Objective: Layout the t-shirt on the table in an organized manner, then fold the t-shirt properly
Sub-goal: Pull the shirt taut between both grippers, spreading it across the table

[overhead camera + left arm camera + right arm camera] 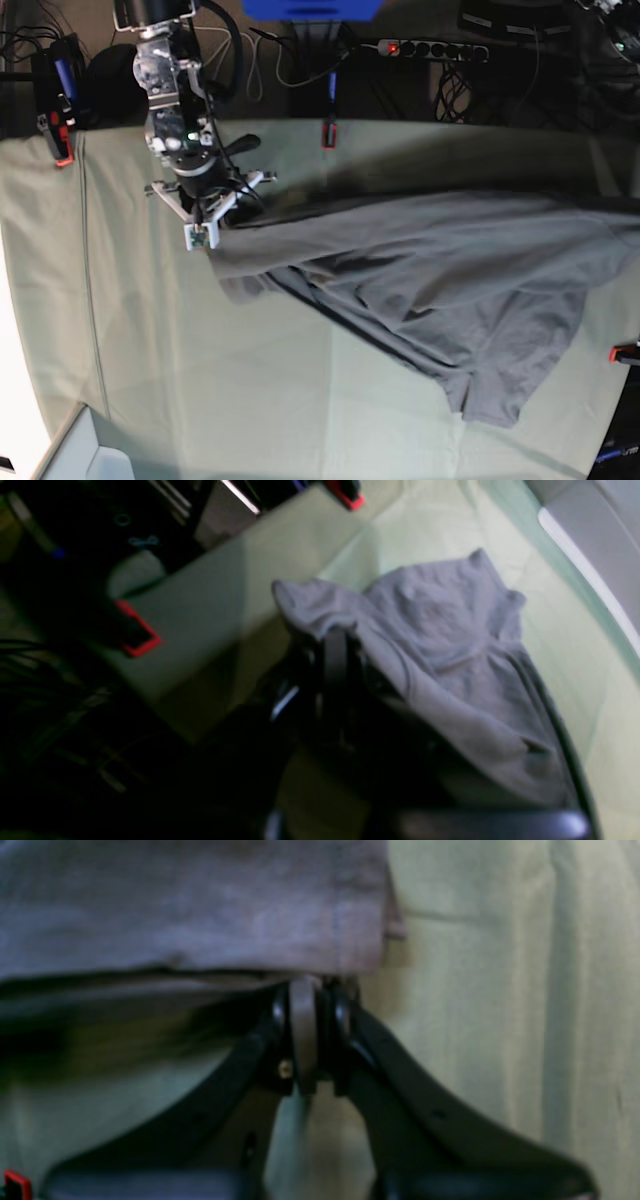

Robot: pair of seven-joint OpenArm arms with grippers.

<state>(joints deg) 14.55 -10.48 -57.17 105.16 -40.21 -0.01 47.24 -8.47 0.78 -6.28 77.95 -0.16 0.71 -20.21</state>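
Grey t-shirt drapes over your left gripper in the left wrist view, its jaws closed on the fabric above the green worktop. Right wrist view: your right gripper starts to open at the shirt's hem, jaws narrow. Base view: the shirt stretches across the worktop from the right gripper toward the frame's right edge, 2 red clamps behind.

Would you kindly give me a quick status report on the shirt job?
Right gripper starting to open at t-shirt edge, left gripper shut on other end. Shirt stretched, rumpled, across table. Nothing in the way.
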